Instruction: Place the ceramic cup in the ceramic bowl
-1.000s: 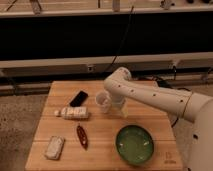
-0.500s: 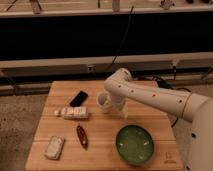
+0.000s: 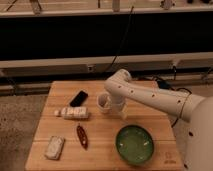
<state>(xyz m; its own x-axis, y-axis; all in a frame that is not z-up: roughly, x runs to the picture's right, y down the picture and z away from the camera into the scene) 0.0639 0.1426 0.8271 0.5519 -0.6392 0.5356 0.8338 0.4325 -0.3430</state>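
While the gripper (image 3: 113, 104) sits at the ceramic cup (image 3: 103, 101), mid-table (image 3: 62, 91) (grasp hidden; we cannot tell), we judge: confirm a firm hold, lift straight, carry near-right, and lower upright into the ceramic bowl (image 3: 134, 145), clearing its rim.

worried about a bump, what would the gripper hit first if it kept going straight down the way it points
The gripper points down, close beside the ceramic cup. It would probably meet the cup first, or else the wooden table just beneath; depth is unclear.
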